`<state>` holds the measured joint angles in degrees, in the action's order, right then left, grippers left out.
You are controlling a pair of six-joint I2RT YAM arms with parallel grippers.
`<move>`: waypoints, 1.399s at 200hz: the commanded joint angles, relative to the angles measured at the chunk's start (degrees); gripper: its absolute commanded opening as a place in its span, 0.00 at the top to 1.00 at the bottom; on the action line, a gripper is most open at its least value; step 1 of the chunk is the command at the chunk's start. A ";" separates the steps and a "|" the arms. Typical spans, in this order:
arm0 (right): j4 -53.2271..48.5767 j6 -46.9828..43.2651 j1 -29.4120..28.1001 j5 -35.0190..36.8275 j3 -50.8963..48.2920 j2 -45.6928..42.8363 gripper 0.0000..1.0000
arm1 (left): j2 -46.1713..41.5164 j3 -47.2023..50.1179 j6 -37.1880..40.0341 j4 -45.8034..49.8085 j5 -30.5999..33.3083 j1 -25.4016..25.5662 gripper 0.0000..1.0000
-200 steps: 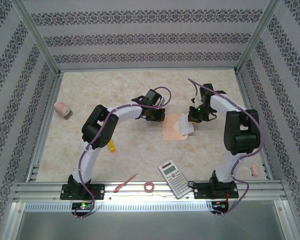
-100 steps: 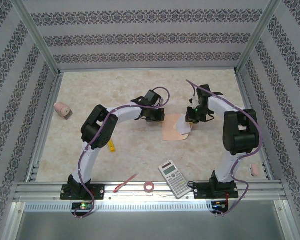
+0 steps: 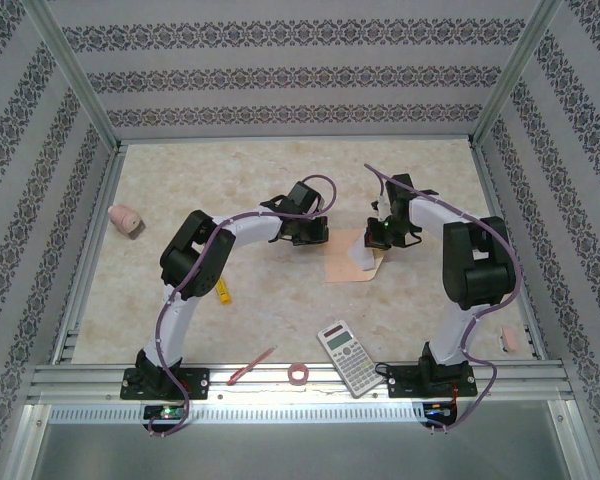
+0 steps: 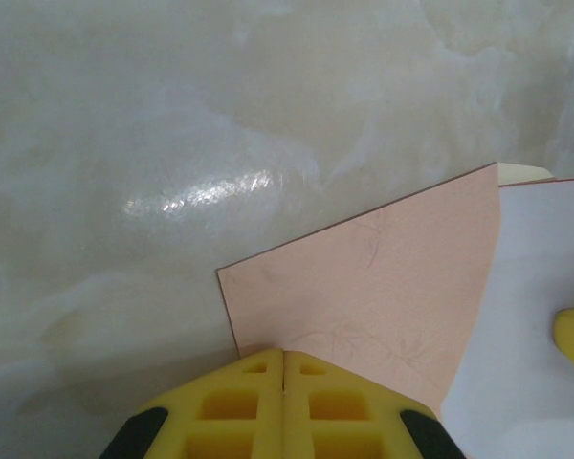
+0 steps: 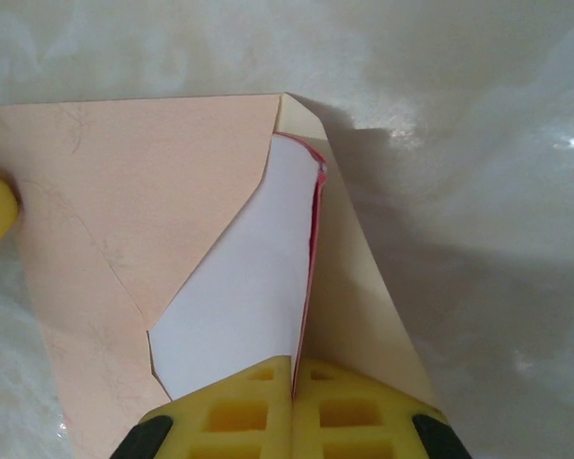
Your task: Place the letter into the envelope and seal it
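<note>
While right pincer (image 5: 292,381) pinches letter (image 5: 239,296) half inside envelope (image 5: 124,191), left pincer (image 4: 283,371) closed, apparently on its corner

Peach envelope (image 3: 346,270) flat mid-worktop (image 3: 180,180). White letter (image 3: 361,254) tilted over its far right corner, touching right fingers (image 3: 378,240). Left fingers (image 3: 321,238) at envelope's far left corner. Calculator (image 3: 347,357), tape ring (image 3: 299,374), red pen (image 3: 250,366) along front edge.

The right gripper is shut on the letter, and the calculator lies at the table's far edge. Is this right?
No. The top external view shows the calculator at the near edge, beside the right arm's base. The right gripper is shut on the letter.
</note>
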<state>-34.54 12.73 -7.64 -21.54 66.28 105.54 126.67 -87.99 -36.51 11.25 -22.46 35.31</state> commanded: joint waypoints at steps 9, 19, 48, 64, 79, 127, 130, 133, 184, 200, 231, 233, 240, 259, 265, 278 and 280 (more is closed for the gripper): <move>2.24 -0.44 -1.10 -2.34 -1.60 0.11 1.00 | -0.04 -0.05 -0.35 1.04 -0.39 0.77 1.00; 2.42 -0.85 -1.15 -2.43 -1.88 -0.05 1.00 | -0.02 -0.32 -0.23 0.89 -0.42 0.75 1.00; 2.55 -2.28 -1.24 -2.89 -2.20 -0.33 1.00 | 0.64 -1.54 1.48 1.38 -0.61 0.64 1.00; 2.77 -3.51 -1.40 -3.55 -2.45 -0.75 1.00 | 1.10 -2.68 2.69 1.91 -0.68 0.63 1.00; 2.71 -4.61 -1.57 -3.70 -2.40 -0.69 1.00 | 1.75 -3.96 3.85 2.70 -0.64 0.53 1.00; 3.07 -6.32 -2.16 -3.90 -1.81 -1.34 1.00 | 3.07 -6.49 5.47 4.09 -0.25 0.20 1.00; 3.06 -6.14 -2.19 -3.65 -1.85 -1.38 1.00 | 3.10 -6.58 5.48 4.05 -0.28 0.20 1.00; 3.03 -5.88 -2.20 -3.25 -1.83 -1.43 1.00 | 3.15 -6.63 5.49 4.07 -0.30 0.22 1.00; 2.56 -3.49 -1.56 -1.66 -1.33 -1.13 1.00 | 1.11 -5.94 7.34 6.62 1.72 -0.43 1.00; 2.32 -2.66 -1.32 -1.08 -1.29 -1.21 1.00 | -0.74 -5.46 8.08 8.75 3.02 -0.95 1.00; 1.59 -1.44 -0.97 -0.08 -0.96 -1.73 1.00 | -5.02 -2.83 8.73 10.02 3.95 -1.21 1.00; 1.59 -1.36 -0.93 -0.08 -0.95 -1.73 1.00 | -5.27 -2.64 8.69 10.02 3.88 -1.21 1.00; 1.50 -1.07 -0.89 -0.17 -0.89 -1.87 1.00 | -6.09 -1.92 8.30 10.02 3.82 -1.19 1.00; 1.30 -0.21 -0.89 -0.05 -0.66 -2.09 1.00 | -6.96 0.08 7.36 9.67 3.17 -1.21 1.00; 1.32 -0.04 -0.89 -0.22 -0.69 -2.17 1.00 | -7.05 0.75 6.94 9.16 3.17 -1.12 1.00; 1.62 0.14 -0.97 -0.97 -0.73 -2.22 1.00 | -6.58 2.03 5.73 7.57 2.37 -1.12 1.00; 1.70 0.18 -0.97 -1.03 -0.72 -2.19 1.00 | -6.43 2.12 5.57 7.37 2.23 -1.12 1.00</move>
<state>-31.94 11.53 -9.10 -22.92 64.86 105.30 121.05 -88.40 -29.82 19.09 -19.64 34.50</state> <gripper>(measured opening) 0.051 0.051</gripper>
